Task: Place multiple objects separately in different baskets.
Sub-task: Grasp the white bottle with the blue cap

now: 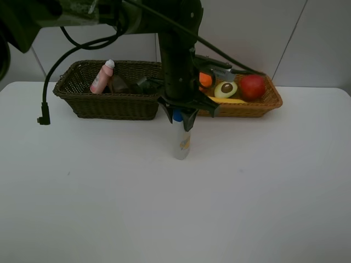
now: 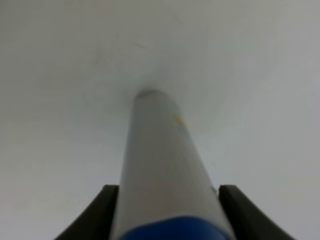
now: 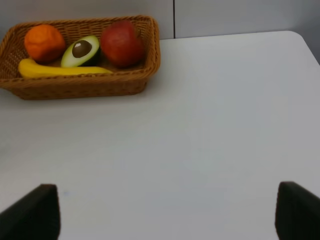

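A: So, where does the silver blue-capped tube (image 1: 181, 143) stand relative to the left gripper (image 1: 181, 116)?

B: Directly under it. The tube stands upright on the white table (image 1: 164, 208), long axis vertical, blue cap up, and the gripper comes down over the cap from above. In the left wrist view a dark finger (image 2: 97, 212) shows on each side of the tube (image 2: 167, 170), close against its flanks.

A: Is it gripping?

B: I cannot tell. The fingers bracket the tube narrowly, but whether they press it is not visible.

A: And the other arm?

B: The right gripper (image 3: 170, 212) hangs over bare table with its tips spread wide and nothing between them. The left is plainly the nearer one.

A: Where are the baskets from the tube?

B: In the high view, the dark olive-brown woven basket (image 1: 104, 101) lies at about ten o'clock, the light orange-tan woven basket (image 1: 266, 104) at about one to two o'clock, both near the far edge.

A: Contents?

B: The dark one holds a pink white-capped bottle (image 1: 102, 76) leaning against its back wall, plus darker items partly hidden by the arm. The tan one holds a red apple (image 1: 252, 86), an orange (image 1: 205, 79), an avocado half (image 1: 225, 89) and a yellow banana (image 1: 227, 100).

A: So the tube belongs with the bottle?

B: Likely: up, then toward ten o'clock.
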Controlling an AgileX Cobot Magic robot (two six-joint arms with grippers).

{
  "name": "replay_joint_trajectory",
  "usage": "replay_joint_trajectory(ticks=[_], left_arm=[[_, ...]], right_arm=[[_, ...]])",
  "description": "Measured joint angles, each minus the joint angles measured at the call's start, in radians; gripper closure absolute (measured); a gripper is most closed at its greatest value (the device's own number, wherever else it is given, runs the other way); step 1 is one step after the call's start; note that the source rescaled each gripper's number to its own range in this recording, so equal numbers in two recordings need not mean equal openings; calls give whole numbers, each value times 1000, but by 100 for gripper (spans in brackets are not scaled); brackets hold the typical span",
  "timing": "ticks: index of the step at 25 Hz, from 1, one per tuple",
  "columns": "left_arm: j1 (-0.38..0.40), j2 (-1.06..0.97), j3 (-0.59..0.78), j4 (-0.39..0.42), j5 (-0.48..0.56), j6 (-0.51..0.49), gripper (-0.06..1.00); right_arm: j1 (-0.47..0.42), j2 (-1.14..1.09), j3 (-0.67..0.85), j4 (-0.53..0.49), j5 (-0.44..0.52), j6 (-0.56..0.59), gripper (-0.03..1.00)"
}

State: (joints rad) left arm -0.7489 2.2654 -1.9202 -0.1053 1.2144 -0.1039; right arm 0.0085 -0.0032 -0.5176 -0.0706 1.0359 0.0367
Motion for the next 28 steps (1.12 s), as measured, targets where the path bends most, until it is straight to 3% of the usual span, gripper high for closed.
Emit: replay_joint_trajectory(ticks=[28], left_arm=[[0, -27, 0, -2, 0, 1, 45]], right_arm=[[0, 0, 0, 0, 0, 0, 12]])
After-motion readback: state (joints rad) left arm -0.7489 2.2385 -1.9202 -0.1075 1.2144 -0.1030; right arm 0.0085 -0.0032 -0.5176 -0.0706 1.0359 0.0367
